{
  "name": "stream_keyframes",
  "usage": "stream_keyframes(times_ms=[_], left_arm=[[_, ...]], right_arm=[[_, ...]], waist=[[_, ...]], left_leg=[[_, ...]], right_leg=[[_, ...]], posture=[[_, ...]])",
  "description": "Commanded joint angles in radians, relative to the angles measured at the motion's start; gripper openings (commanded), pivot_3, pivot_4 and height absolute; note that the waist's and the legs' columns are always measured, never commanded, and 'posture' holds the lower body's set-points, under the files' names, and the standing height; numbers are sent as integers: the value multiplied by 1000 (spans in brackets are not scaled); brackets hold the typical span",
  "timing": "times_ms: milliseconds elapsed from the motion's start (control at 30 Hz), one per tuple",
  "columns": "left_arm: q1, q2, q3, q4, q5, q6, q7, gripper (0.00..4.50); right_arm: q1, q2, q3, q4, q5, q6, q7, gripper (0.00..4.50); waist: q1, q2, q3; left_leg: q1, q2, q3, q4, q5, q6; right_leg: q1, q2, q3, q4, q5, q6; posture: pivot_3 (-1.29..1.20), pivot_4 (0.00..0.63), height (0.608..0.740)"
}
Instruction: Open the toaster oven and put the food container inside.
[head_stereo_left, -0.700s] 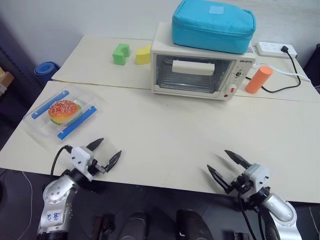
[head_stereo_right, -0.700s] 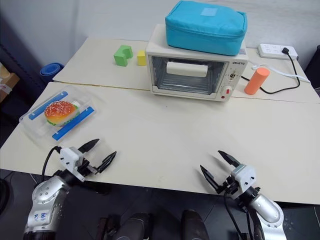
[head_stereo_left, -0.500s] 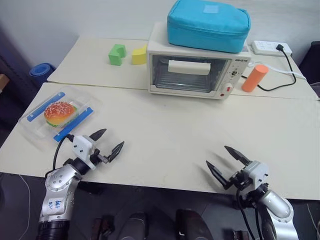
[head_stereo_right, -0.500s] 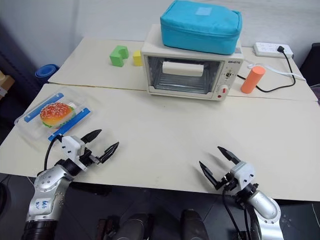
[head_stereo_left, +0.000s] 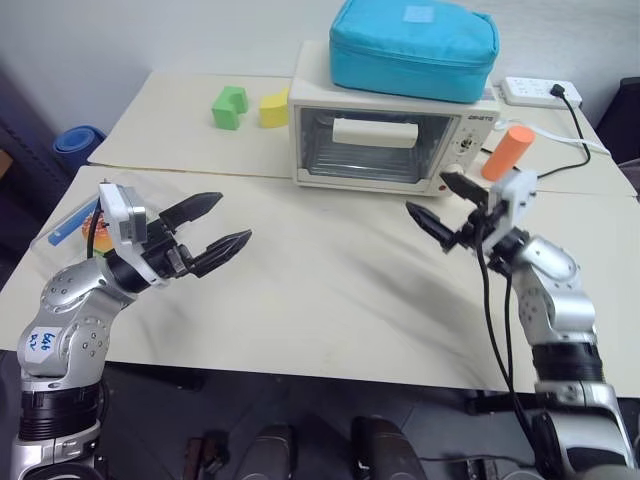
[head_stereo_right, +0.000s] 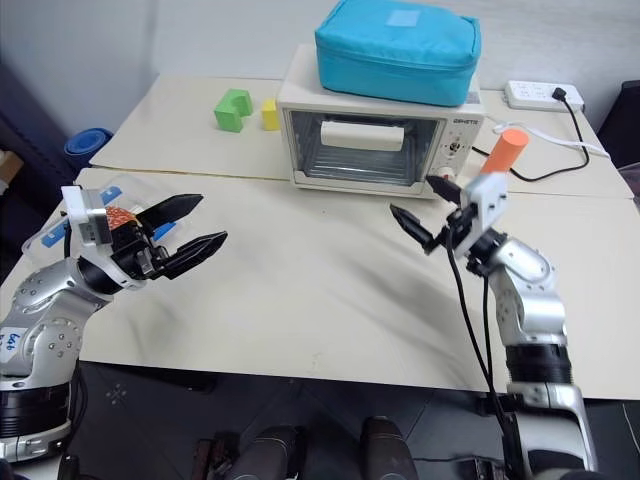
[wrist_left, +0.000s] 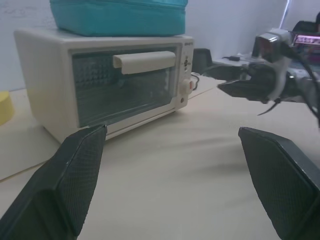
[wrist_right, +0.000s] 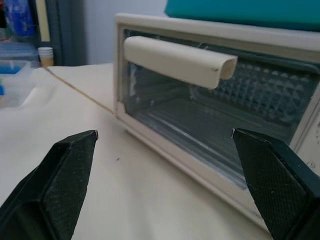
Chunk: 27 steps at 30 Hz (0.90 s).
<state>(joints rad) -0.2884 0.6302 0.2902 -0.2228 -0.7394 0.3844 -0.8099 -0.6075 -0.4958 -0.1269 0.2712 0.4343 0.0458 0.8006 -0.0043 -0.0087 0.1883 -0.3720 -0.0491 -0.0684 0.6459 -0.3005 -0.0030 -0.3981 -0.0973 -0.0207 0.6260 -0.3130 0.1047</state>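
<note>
Toaster oven (head_stereo_left: 385, 140): sitting at the far edge of the near table, toward its right half, glass door shut, white bar handle (wrist_right: 177, 59) facing the robot. A turquoise zip bag (head_stereo_left: 412, 48) is lying on its top; an orange cylinder (head_stereo_left: 502, 153) is standing just beside its right side.

Food container (head_stereo_left: 75, 217): lying near the left edge of the table, lid on, largely hidden behind the left arm; a blue clip and a sliver of the toy burger are showing.

Right gripper (head_stereo_left: 448, 203): hanging in the air just in front of the oven's lower right corner, jaws wide apart, holding nothing. The right wrist view is looking straight at the door and handle.

Left gripper (head_stereo_left: 212, 228): raised above the left part of the table, beside the container, jaws wide apart and empty, pointing toward the oven.

Change from earlier frames: both arms are now lifted and reaching forward, where a moment ago they were hanging low at the near edge of the table. The right one has travelled furthest, from the near right corner up to the oven front. Oven, bag, blocks and container are keeping their places.

Meaning for the task: judged an approach to the door handle; opening not yet begun, container untouched.
</note>
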Motion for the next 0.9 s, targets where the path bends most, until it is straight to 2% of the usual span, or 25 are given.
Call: stream_keyframes(times_ms=[33, 233, 367, 533, 733, 900], left_arm=[[1, -26, -3, -47, 5, -17, 23, 4500], [7, -73, -19, -49, 56, -55, 62, 4500], [6, -82, -29, -39, 85, -75, 67, 4500], [-5, -87, -28, -19, 89, -71, 77, 4500], [-29, -87, -34, 16, 86, -71, 62, 4500], [-57, -95, -42, 32, 61, -64, 29, 4500]], right_arm=[[-112, 38, 9, 101, -48, -32, -34, 4462], [-235, 111, 16, 203, -79, -86, -18, 4462], [-263, 145, 24, 198, -84, -84, -15, 4462], [-195, 137, 50, 92, -76, -48, 25, 4462], [-108, 108, 23, -9, -64, 14, 17, 4462], [-131, 78, -7, 63, -107, 32, -72, 4462]], waist=[[-3, 0, 0], [-2, 0, 0], [-2, 0, 0], [-1, 0, 0], [1, 0, 0], [-1, 0, 0]], left_leg=[[0, 0, 1, 0, 0, 0], [0, 1, 3, 2, -1, 0], [0, 1, 3, 3, 0, 0], [0, 1, 3, 2, 0, 0], [-2, 1, 3, 3, -1, 0], [-2, 2, 5, 3, 0, -1]], right_leg=[[0, 0, 0, 0, 0, 0], [-1, 1, 0, 0, 0, 0], [-1, 1, 1, 1, 0, 0], [-2, 1, 1, 2, 0, 0], [-4, 0, 2, 1, 0, 0], [-6, 1, 3, 2, 0, 0]], posture=[[0, 150, 740], [0, 150, 740], [0, 150, 740], [0, 150, 740], [0, 150, 740], [0, 150, 740]])
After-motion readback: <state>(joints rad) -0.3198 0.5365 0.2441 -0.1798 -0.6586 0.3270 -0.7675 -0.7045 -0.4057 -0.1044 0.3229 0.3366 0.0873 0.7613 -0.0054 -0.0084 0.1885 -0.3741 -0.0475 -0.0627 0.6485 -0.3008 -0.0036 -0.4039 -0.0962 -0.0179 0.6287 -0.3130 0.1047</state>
